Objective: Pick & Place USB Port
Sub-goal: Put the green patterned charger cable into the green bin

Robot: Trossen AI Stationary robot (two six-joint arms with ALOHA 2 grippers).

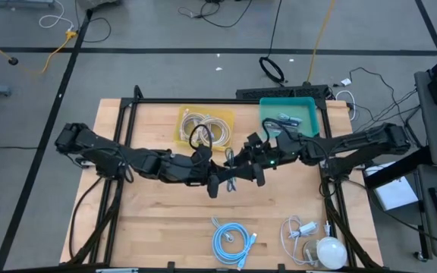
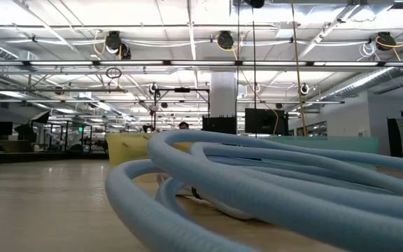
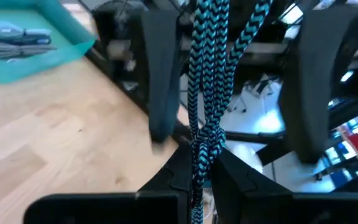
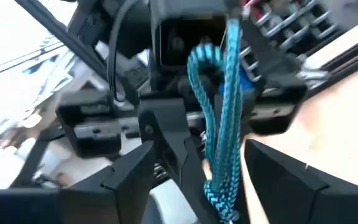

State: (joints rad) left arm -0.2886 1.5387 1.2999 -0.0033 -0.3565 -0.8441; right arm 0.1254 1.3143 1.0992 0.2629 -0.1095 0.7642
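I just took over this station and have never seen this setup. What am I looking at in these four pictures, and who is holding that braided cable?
Two dark robot arms meet over a wooden table. The overhead picture shows everything; the table-level one is mostly filled by a coiled light-blue cable. The other two come from cameras on each wrist. The left gripper is shut on a blue-black braided cable; the right gripper stands open around the same cable. On the table: a yellow tray of pale cables, a teal bin, white cables and a white round object.
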